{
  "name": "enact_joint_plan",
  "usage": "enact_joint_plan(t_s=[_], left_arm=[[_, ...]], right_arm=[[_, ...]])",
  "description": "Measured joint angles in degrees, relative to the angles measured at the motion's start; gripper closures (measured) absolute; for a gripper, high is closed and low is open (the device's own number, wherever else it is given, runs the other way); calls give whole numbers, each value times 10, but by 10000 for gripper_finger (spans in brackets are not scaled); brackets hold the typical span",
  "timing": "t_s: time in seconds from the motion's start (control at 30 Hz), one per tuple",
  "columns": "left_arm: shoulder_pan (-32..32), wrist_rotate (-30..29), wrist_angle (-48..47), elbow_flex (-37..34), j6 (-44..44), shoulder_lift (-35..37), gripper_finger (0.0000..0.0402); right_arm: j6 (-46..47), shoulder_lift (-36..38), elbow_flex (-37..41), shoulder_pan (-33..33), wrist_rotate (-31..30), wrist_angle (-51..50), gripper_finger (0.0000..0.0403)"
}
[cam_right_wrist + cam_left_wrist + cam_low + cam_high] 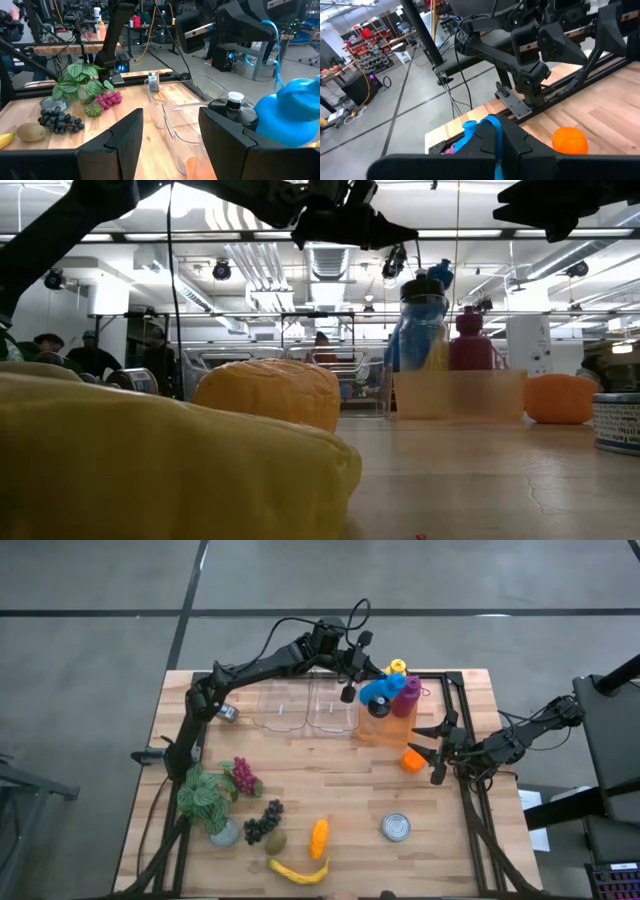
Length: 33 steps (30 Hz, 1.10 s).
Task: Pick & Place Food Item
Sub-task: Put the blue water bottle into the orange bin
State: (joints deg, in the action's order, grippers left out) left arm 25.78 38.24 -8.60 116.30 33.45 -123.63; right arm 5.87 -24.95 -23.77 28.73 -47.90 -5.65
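A blue bottle (377, 697) is with a magenta bottle (406, 700) in an orange bin (372, 732) at the table's far side. My left gripper (351, 682) hovers just left of and above it, shut on the bottle's blue strap. An orange fruit (412, 761) lies on the table just in front of that bin. My right gripper (436, 752) stands open beside the fruit, on its right, touching nothing. A banana (300, 872), an orange vegetable (319, 837), a kiwi (276, 841), dark grapes (262, 822) and red grapes (243, 776) lie near the front. My left gripper pinches the blue strap (496, 136) between its two fingers. The strap runs as a loop (273, 37) from the fingers down to the bottle's cap (295, 115). The bottle leans in the bin; whether it is lifted off the bin's floor I cannot tell.
Two clear bins (280, 706) (333, 706) stand left of the bottles' bin. A potted plant (205, 800) is at the front left, a tin can (396, 828) at the front right. A yellow-capped bottle (397, 667) stands behind the blue one. Black rails (462, 730) border the right side.
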Motion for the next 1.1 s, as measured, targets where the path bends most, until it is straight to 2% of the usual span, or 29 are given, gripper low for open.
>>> enact_joint_plan(t_s=[0.8, 1.1], left_arm=[[-6, 4, 11, -3, 6, -19, 398], [-4, -25, -38, -4, -5, -19, 398]], right_arm=[[0, 0, 0, 0, 0, 0, 213], [1, 0, 0, 0, 0, 0, 213]])
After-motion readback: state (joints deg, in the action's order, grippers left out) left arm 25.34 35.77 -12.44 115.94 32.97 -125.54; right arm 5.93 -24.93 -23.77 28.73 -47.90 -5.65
